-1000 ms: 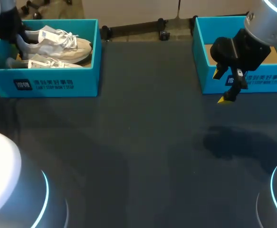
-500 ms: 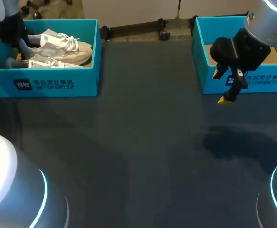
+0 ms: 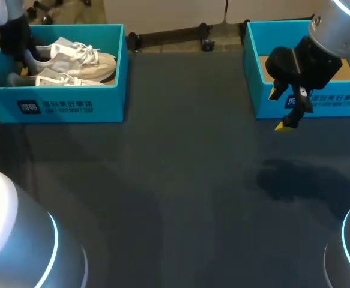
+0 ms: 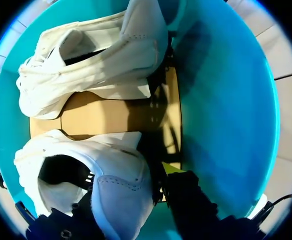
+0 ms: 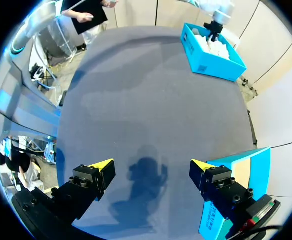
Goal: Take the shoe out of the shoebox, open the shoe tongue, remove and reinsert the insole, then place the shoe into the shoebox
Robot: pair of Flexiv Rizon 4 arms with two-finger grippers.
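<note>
Two white shoes lie in the teal shoebox at the table's far left: one along the far wall, one along the front wall. My left gripper is down inside the box at its left end. In the left wrist view, one shoe's heel lies between the left gripper's fingers. A thin dark gap shows beside the yellow fingertip, so the gripper is open. The other shoe lies ahead. My right gripper hangs open and empty over the table.
A second teal box with a bare cardboard floor stands at the far right, just behind the right gripper. The dark table top stretches between the boxes.
The left arm has lowered slightly, and the far shoe has shifted a little. The right arm has not moved.
</note>
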